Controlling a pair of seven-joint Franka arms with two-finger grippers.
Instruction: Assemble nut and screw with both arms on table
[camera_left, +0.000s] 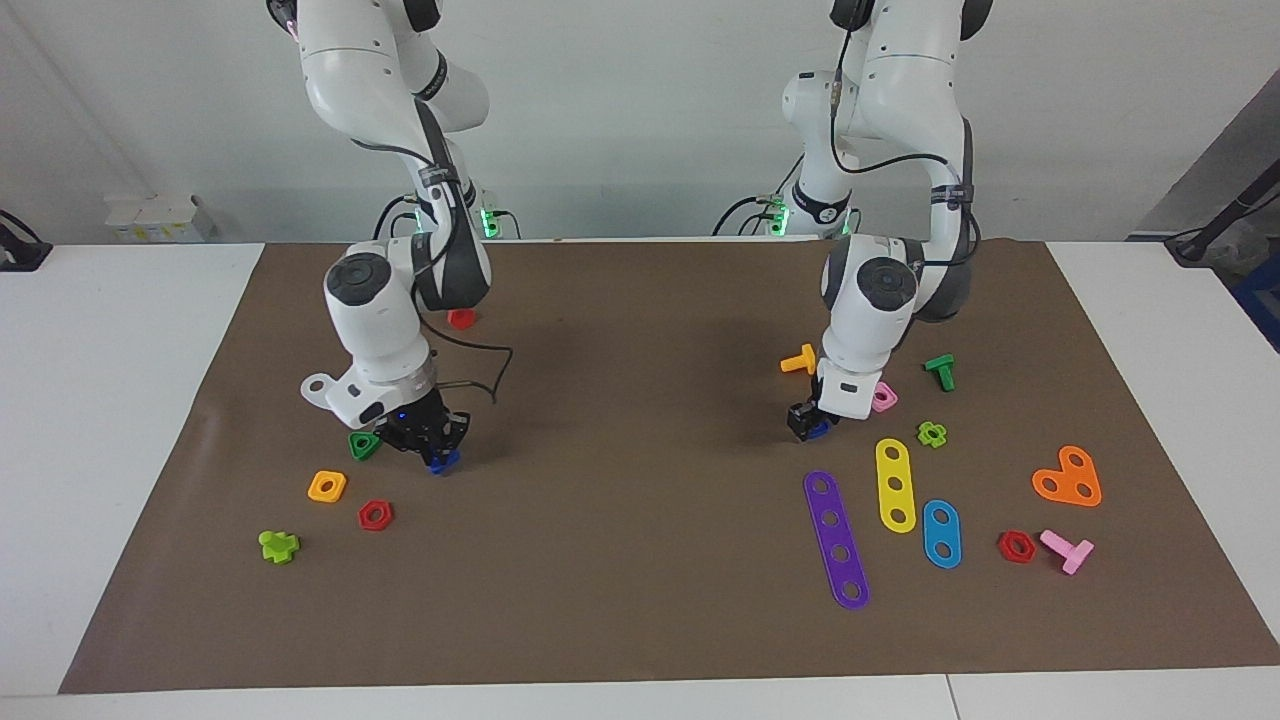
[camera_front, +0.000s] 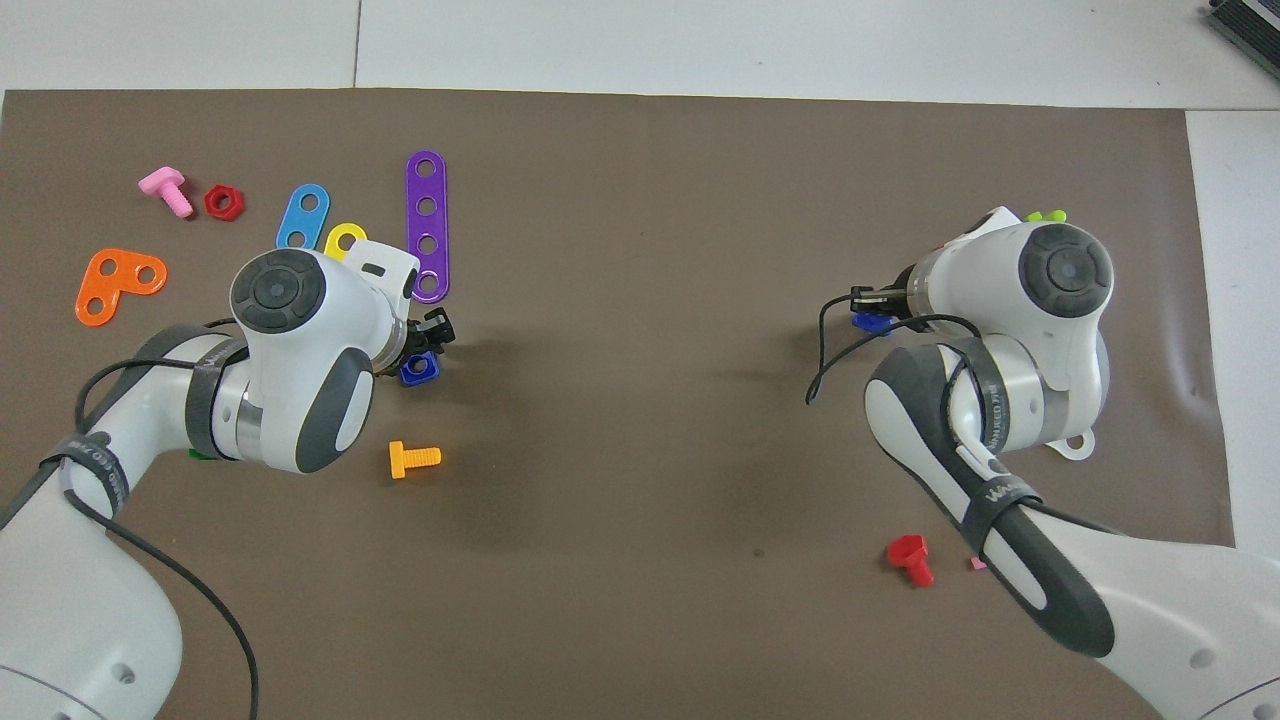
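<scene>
The screw (camera_left: 443, 461), blue, sits low in the left half of the facing view, pinched in the right gripper (camera_left: 432, 447), whose fingers are clamped on it just above the brown mat of the table (camera_left: 640, 620). In the overhead view the same piece (camera_front: 870, 321) peeks out at the right, under the right gripper (camera_front: 868, 300).

Over to the nut (camera_left: 816, 430): blue and square, right of centre in the facing view, down on the mat with the left gripper (camera_left: 803, 419) lowered onto it. Whether those fingers are gripping it or merely around it, I cannot tell. From overhead the nut (camera_front: 418, 369) shows at centre left, partly covered by the left gripper (camera_front: 432, 332).

Around the screw, lower left of the facing view: a green triangular nut (camera_left: 362, 444), an orange-yellow square nut (camera_left: 327, 486), a red hex nut (camera_left: 375, 515).

Around the nut, lower right: a purple 4-hole strip (camera_left: 836, 539), a yellow strip (camera_left: 895, 484), a blue strip (camera_left: 941, 533), and a pink square nut (camera_left: 883, 398) just beside the left wrist.
</scene>
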